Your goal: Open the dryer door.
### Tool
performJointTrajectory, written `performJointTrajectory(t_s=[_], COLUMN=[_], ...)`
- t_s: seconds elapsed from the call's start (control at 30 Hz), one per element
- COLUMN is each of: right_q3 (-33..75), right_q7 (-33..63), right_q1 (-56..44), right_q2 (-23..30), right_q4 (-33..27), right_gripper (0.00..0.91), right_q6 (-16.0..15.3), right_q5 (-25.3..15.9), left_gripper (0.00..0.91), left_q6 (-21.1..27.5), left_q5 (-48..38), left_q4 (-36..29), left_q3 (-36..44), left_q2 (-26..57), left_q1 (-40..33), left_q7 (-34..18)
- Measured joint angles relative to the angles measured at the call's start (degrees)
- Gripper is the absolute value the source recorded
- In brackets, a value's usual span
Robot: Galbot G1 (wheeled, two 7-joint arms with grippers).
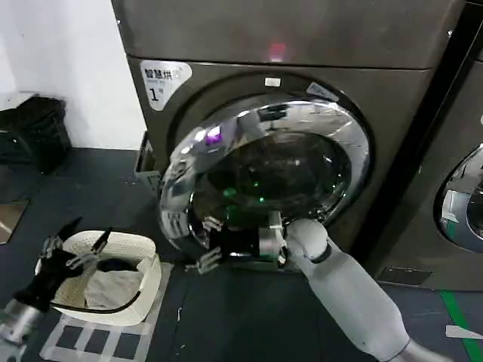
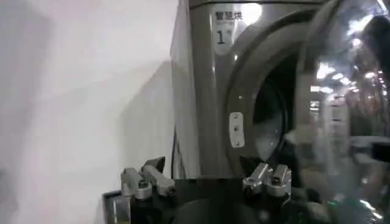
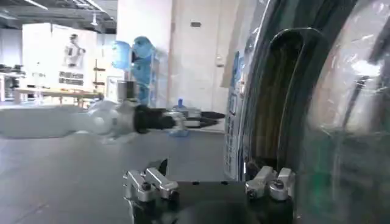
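The dryer (image 1: 302, 45), dark bronze-grey with a silver "1" label (image 1: 160, 81), stands ahead. The dryer door (image 1: 264, 162), chrome-ringed with dark glass, stands partly swung out, its left edge away from the machine front. My right gripper (image 1: 205, 243) is open at the door's lower left rim, one finger on each side of the edge. In the right wrist view the door's edge (image 3: 268, 91) rises next to one finger of that gripper (image 3: 207, 182). My left gripper (image 1: 75, 245) hangs open over the basket, holding nothing. From the left wrist, the left gripper (image 2: 206, 181) faces the dryer (image 2: 201, 91) and the door (image 2: 347, 91).
A white laundry basket (image 1: 151, 279) with clothes sits on the floor at the lower left. A neighbouring chrome-doored machine (image 1: 460, 196) stands to the right. A black bin (image 1: 30, 136) stands by the white wall at the left. Dark floor lies in front of the dryer.
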Motion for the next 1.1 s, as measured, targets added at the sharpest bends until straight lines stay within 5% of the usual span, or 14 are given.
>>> performJointTrajectory(t_s=[0.67,1.1], right_q3=[11.6,32.9], right_q7=[-16.5,-21.6], right_q1=[-11.4,-27.0], right_q2=[-9.5,-13.0], right_q4=[11.2,15.3], right_gripper=[0.907,0.907], right_q6=[-1.8,3.8], right_q5=[3.7,3.1], left_gripper=[0.907,0.907], left_q6=[-0.4,0.0], left_q5=[-9.1,-10.3], left_q4=[8.5,10.6], left_q3=[19.8,39.0], left_q2=[16.9,17.6], left_q1=[-18.9,-34.6], left_q7=[1.7,5.5])
